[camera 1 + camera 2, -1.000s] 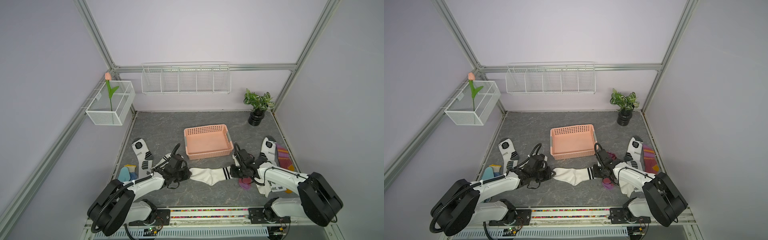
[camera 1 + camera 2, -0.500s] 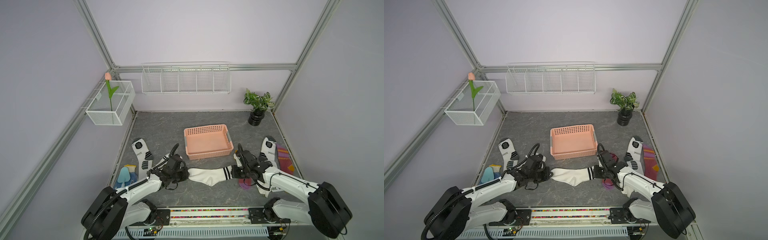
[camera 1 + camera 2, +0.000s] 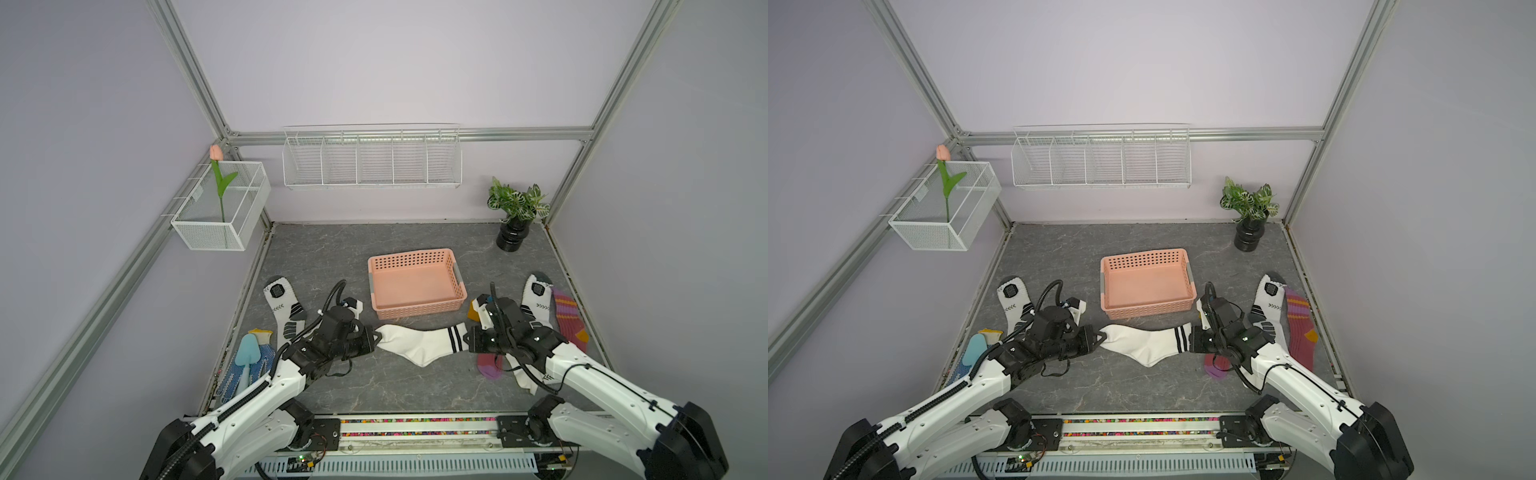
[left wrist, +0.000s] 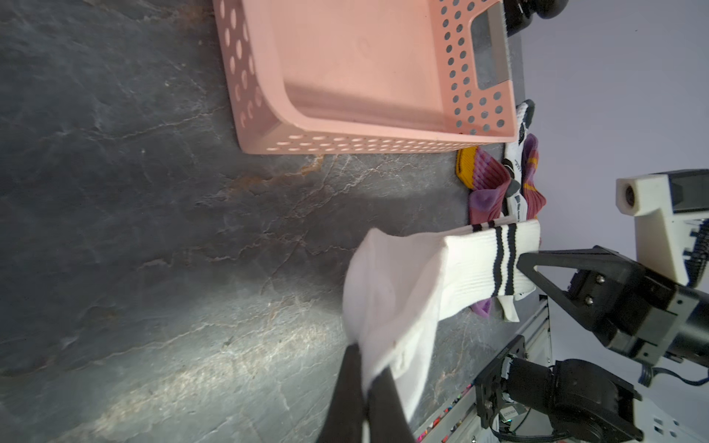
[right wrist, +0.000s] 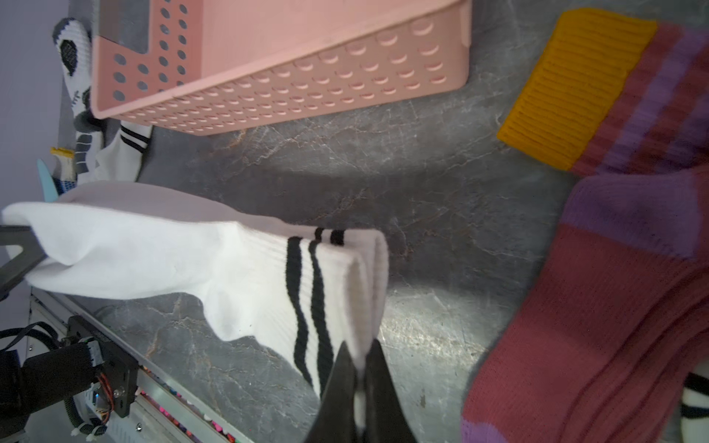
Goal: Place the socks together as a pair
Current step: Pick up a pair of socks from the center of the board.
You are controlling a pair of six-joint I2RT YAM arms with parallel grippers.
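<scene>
Striped white socks (image 3: 419,344), two layers judging by the doubled cuff in the right wrist view, hang stretched just at six o'clock of the pink basket (image 3: 415,311). At their nine o'clock the left gripper (image 3: 375,338) is pinched tight on the toe end. At three o'clock the right gripper (image 3: 468,342) is clamped on the banded cuff. Both forearms reach in low, wrists turned to face each other. The pair looks gathered and mid-carry. Next, I judge, both arms must travel together toward twelve o'clock, keeping tension so neither layer slips.
</scene>
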